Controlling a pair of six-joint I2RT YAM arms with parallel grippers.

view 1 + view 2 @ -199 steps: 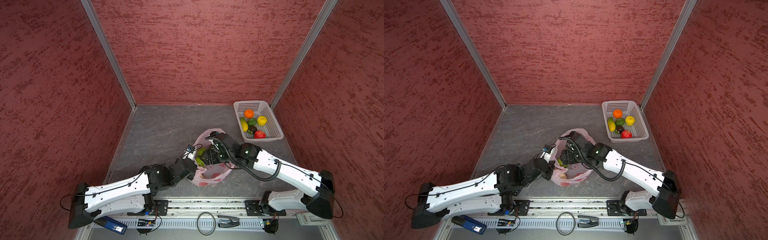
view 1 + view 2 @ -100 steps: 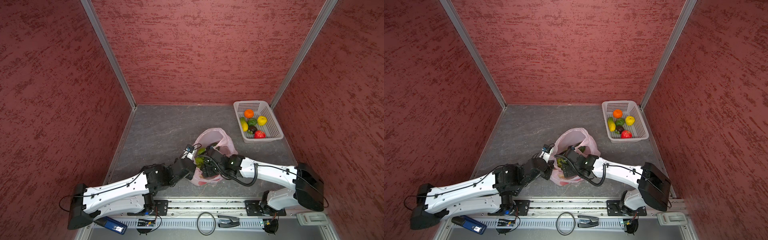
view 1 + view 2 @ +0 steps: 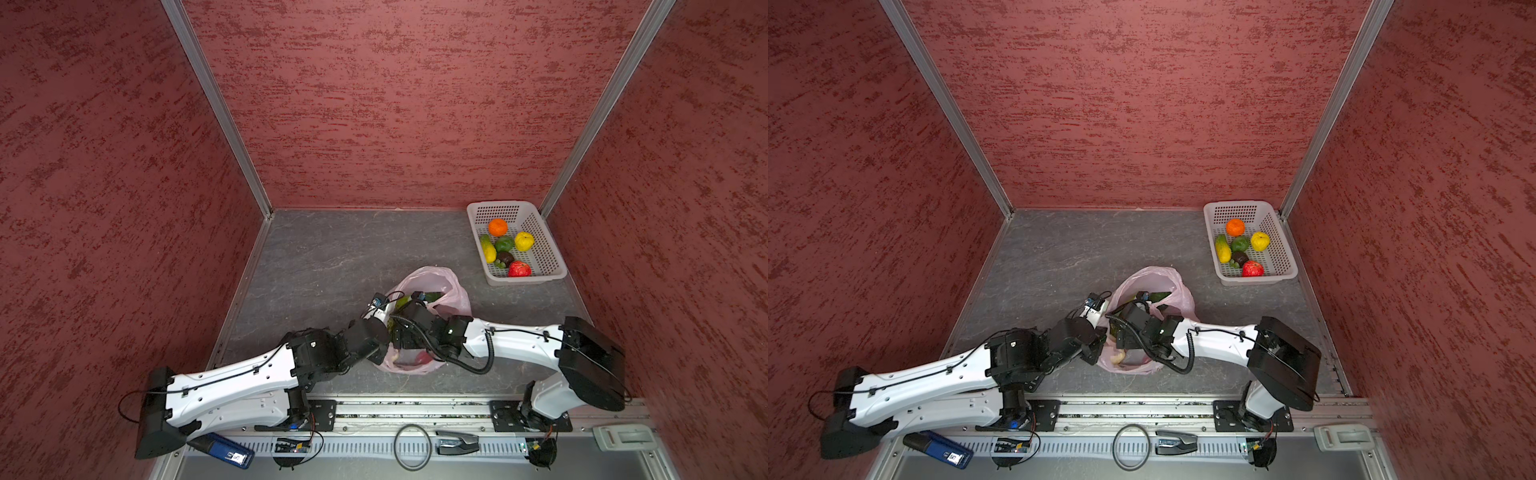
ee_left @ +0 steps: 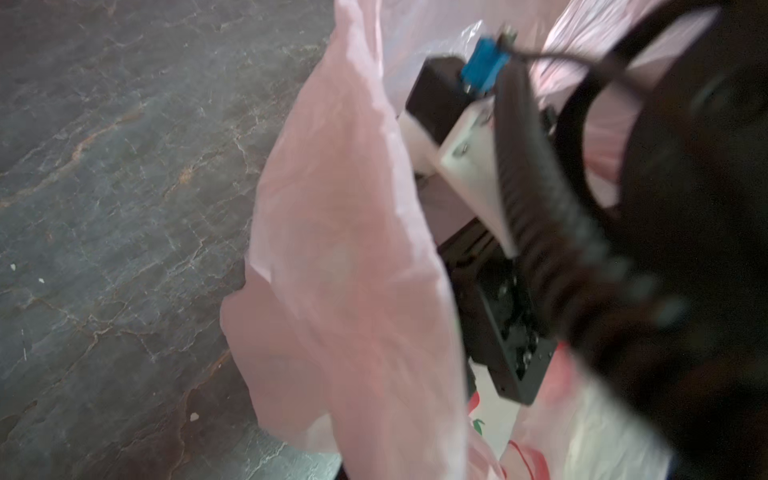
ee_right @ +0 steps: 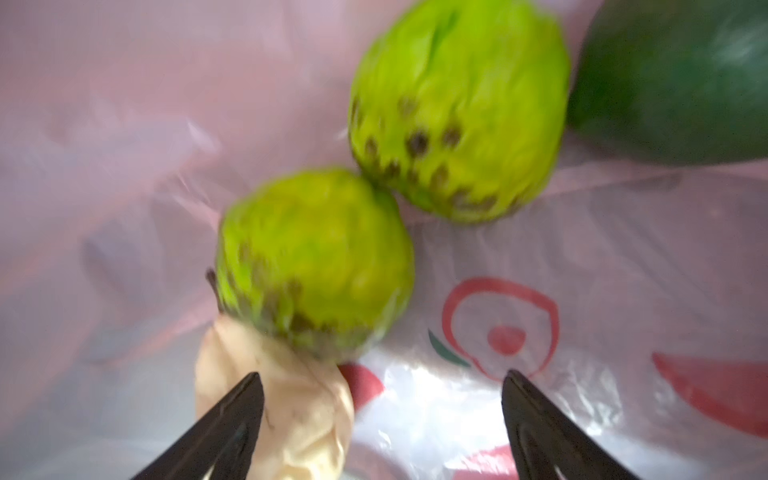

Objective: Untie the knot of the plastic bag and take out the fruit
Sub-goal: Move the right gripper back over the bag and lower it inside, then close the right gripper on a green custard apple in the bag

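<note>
Inside plastic bag (image 3: 455, 291): right hand (image 5: 382, 376), fingers (image 5: 232, 428) spread wide, only printed film between them. Beige fruit (image 5: 291, 411) right by one fingertip. Bright green fruit (image 5: 316, 266) just ahead, touching beige one. Second green fruit (image 5: 457, 112) further ahead, dark green fruit (image 5: 673, 83) beyond. At bag rim, beside right hand: left hand (image 3: 380, 316), closed; whether film is pinched, cannot tell. Bag lies on table (image 3: 324, 257). Basket (image 3: 528, 279) well away from both hands.

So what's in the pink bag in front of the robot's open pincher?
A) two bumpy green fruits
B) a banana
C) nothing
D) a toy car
A: right wrist view shows a near green fruit and a far green fruit in the plastic bag before the open right gripper.
</note>
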